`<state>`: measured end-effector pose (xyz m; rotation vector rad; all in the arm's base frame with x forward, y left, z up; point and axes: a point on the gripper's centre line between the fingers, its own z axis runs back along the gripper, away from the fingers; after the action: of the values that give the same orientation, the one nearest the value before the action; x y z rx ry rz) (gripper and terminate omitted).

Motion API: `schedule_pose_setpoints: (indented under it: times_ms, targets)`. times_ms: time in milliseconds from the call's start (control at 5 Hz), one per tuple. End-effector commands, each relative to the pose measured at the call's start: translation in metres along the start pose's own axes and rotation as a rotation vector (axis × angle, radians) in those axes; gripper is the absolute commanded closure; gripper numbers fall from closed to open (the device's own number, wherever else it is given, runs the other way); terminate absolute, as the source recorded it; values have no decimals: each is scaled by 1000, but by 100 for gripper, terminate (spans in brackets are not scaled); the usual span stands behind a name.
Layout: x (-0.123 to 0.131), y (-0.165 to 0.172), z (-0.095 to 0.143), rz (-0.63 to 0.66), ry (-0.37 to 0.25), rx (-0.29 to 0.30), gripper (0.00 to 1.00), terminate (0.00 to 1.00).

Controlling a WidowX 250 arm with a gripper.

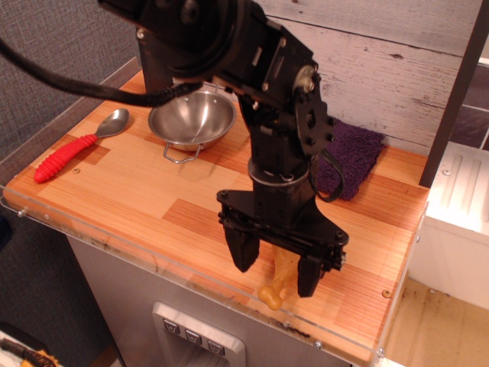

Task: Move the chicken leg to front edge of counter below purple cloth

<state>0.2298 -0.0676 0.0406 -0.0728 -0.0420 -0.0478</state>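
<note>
One chicken leg lies on the counter near its front edge, at about 6 o'clock from the purple cloth. Its knobbed end points toward the clear rim at the front, and the rest runs back toward 12 o'clock, partly hidden under the arm. The gripper hangs right over it with its jaws spread wide: one finger stands at the drumstick's 9 o'clock, the other at its 3 o'clock, and a gap shows on each side, so neither finger touches it and the gripper holds nothing. Whether the fingertips reach the wood cannot be told. The cloth sits at the back of the counter against the white plank wall, partly behind the arm. Well apart, at about 10 o'clock from the drumstick, stands a steel bowl, and farther left lies a spoon with a red handle.
</note>
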Motion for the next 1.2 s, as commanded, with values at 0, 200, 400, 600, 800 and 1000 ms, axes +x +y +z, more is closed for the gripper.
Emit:
schedule_pose_setpoints:
  times_ms: [0, 200, 400, 600, 800, 1000]
  targets:
    - [8, 20, 45, 62, -102, -17, 0, 0]
    - [11, 41, 69, 94, -108, -4, 0, 0]
    - [16, 56, 83, 100, -107, 67, 0, 0]
    - [23, 70, 87, 68, -103, 128, 0, 0]
    - [25, 81, 86, 72, -91, 132, 0, 0]
    - [25, 84, 83, 30, -106, 102, 0, 0]
